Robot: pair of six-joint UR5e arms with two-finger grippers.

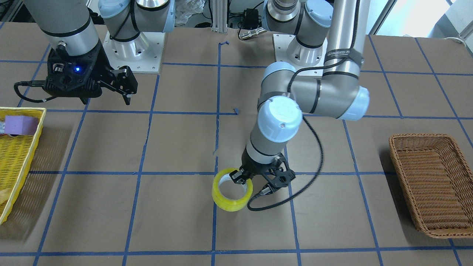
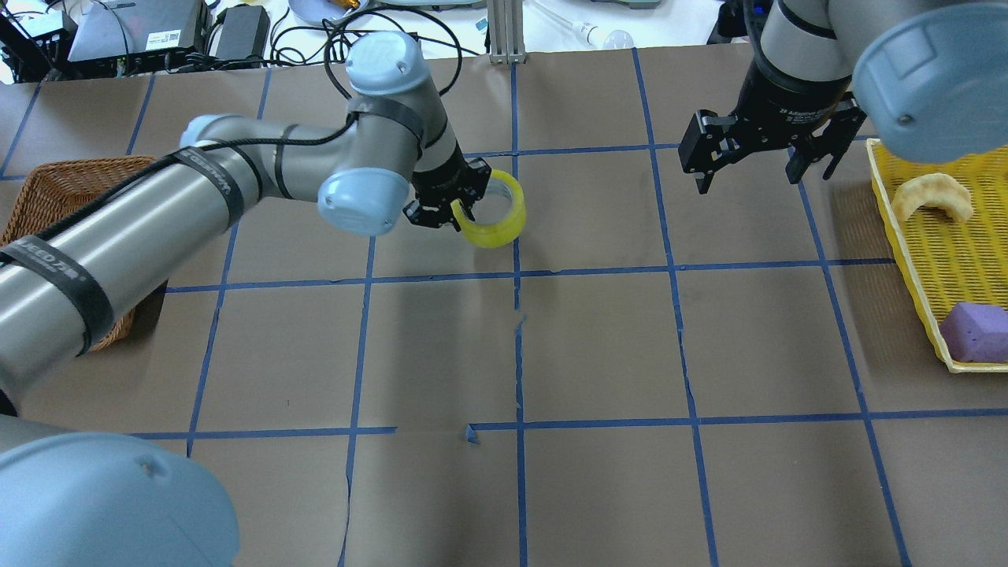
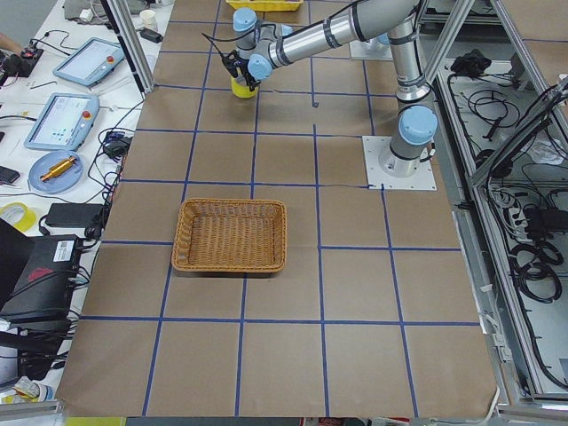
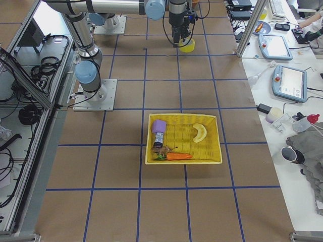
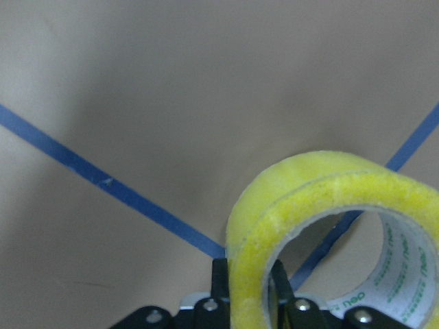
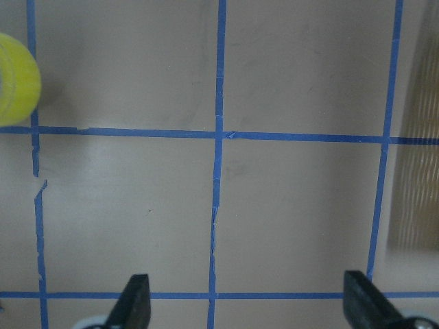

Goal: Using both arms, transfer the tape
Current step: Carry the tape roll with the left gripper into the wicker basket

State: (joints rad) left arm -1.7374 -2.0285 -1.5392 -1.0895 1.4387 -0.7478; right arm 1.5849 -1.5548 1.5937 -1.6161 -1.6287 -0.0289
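I have the left gripper (image 2: 461,211) clamped narrow on the wall of the yellow tape roll (image 1: 231,205). In the left wrist view 1 finger (image 5: 219,282) sits outside the ring and the other inside it, against the white core. The roll is near the middle of the table, right at a blue grid line (image 2: 516,331) that runs away from the robot. It hangs out from the fingertips toward the right arm's side, so the gripper bites only the near edge of the ring. The roll hangs clear of the brown paper.

My read is that this is the second leg of the transfer: carry the roll to the wicker basket (image 1: 402,147) on the robot's left. With a grip on 1 edge only, the free side of the ring can swing or pivot between the pads. I would lift straight up first, slowly, and check in the wrist view that the ring does not rotate. Then I would sweep across at a height that clears the basket's rim and let go low inside it.

The right gripper (image 2: 746,177) is spread wide and holds nothing. It hovers well apart from the roll, just beside the yellow basket (image 2: 882,189).
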